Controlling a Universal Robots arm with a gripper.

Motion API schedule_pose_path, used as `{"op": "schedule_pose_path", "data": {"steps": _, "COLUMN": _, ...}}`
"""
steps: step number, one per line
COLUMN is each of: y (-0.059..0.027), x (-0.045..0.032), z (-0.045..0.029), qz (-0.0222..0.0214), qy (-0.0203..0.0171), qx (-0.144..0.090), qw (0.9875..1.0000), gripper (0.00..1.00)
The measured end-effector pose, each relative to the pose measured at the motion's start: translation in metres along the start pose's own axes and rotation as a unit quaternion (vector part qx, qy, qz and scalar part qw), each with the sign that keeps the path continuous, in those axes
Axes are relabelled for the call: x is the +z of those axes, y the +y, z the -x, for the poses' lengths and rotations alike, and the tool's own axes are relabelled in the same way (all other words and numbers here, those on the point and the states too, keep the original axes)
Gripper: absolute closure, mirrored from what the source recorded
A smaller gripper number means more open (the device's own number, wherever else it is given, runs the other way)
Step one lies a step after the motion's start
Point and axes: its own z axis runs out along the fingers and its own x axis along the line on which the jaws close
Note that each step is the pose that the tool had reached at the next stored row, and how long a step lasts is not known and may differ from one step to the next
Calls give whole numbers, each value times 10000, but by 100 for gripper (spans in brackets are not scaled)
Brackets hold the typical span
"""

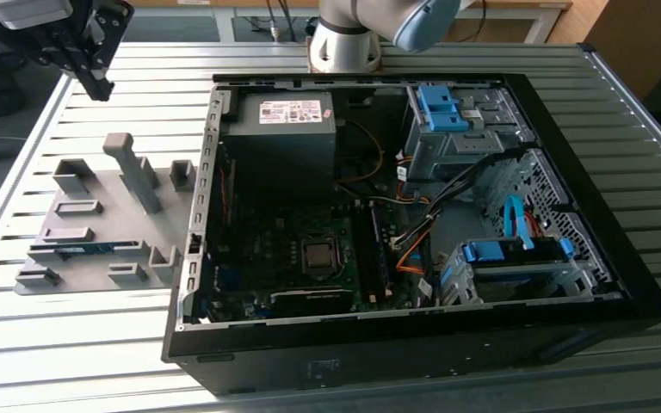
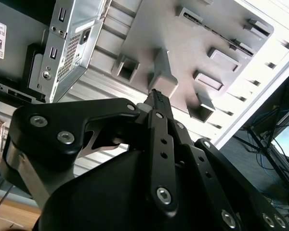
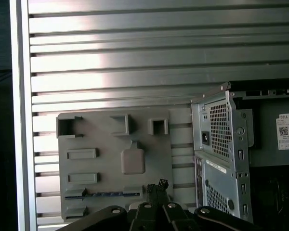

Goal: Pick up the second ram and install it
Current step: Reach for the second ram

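- Ribbed aluminium slats formed the table [image 1: 89, 344], which carried an open computer case [image 1: 423, 366] and, at the exterior view's left of it, a grey fixture tray [image 1: 113, 225].
- The second ram [image 1: 83, 250] stood on its long edge in a long slot near the edge of that tray, on the side furthest from the arm's base [image 1: 348, 39], well apart from the gripper and outside the case.
- In the first wrist view the same stick [image 3: 108, 194] showed as a thin blue-green strip in its slot on the tray [image 3: 106, 171], just beside the fingertips as pictured.
- The gripper [image 1: 101, 89] hung above the table at the far corner of the tray, at the exterior view's upper left, touching nothing.
- Its fingers were pressed together with nothing between them, as seen in both wrist views [image 2: 156, 96] [image 3: 157, 185].
- In the second wrist view the closed tips pointed towards an upright grey post [image 2: 161, 72] standing on the tray [image 2: 183, 48].
- That post [image 1: 135, 172] rose tilted from the middle of the tray in the exterior view.
- Inside the case sat a grey power supply [image 1: 279, 129] with a white sticker, a dark motherboard [image 1: 296, 258] below it, and bundled cables [image 1: 416, 245].
- Bright blue drive-bay clips [image 1: 440, 107] [image 1: 503, 251] sat on the metal cages at the exterior view's right.
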Motion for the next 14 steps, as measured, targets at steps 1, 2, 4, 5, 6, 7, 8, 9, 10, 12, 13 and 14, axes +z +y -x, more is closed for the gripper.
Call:
{"op": "schedule_pose_path", "data": {"steps": 1, "y": -1, "x": 0, "z": -10, "qz": 0, "qy": 0, "qx": 0, "qw": 10000, "gripper": 89}}
{"op": "schedule_pose_path", "data": {"steps": 2, "y": -1, "x": 0, "z": -20, "qz": 0, "qy": 0, "qx": 0, "qw": 10000, "gripper": 89}}
{"op": "schedule_pose_path", "data": {"steps": 4, "y": -3, "x": 0, "z": -40, "qz": 0, "qy": 0, "qx": 0, "qw": 10000, "gripper": 89}}
{"op": "schedule_pose_path", "data": {"steps": 5, "y": -4, "x": 0, "z": -50, "qz": 0, "qy": 0, "qx": 0, "qw": 10000, "gripper": 89}}
{"op": "schedule_pose_path", "data": {"steps": 6, "y": -5, "x": 0, "z": -61, "qz": 0, "qy": 0, "qx": 0, "qw": 10000, "gripper": 89}}
{"op": "schedule_pose_path", "data": {"steps": 7, "y": -5, "x": 0, "z": -71, "qz": 0, "qy": 0, "qx": 0, "qw": 10000, "gripper": 89}}
{"op": "schedule_pose_path", "data": {"steps": 8, "y": -6, "x": 0, "z": -80, "qz": 0, "qy": 0, "qx": 0, "qw": 10000, "gripper": 89}}
{"op": "schedule_pose_path", "data": {"steps": 9, "y": -7, "x": -1, "z": -90, "qz": 0, "qy": 0, "qx": 0, "qw": 10000, "gripper": 89}}
{"op": "schedule_pose_path", "data": {"steps": 10, "y": -7, "x": -1, "z": -100, "qz": 0, "qy": 0, "qx": 0, "qw": 10000, "gripper": 89}}
{"op": "schedule_pose_path", "data": {"steps": 12, "y": -9, "x": 0, "z": -121, "qz": 0, "qy": 0, "qx": 0, "qw": 10000, "gripper": 89}}
{"op": "schedule_pose_path", "data": {"steps": 13, "y": -10, "x": -1, "z": -131, "qz": 0, "qy": 0, "qx": 0, "qw": 10000, "gripper": 89}}
{"op": "schedule_pose_path", "data": {"steps": 14, "y": -11, "x": -1, "z": -142, "qz": 0, "qy": 0, "qx": 0, "qw": 10000, "gripper": 89}}
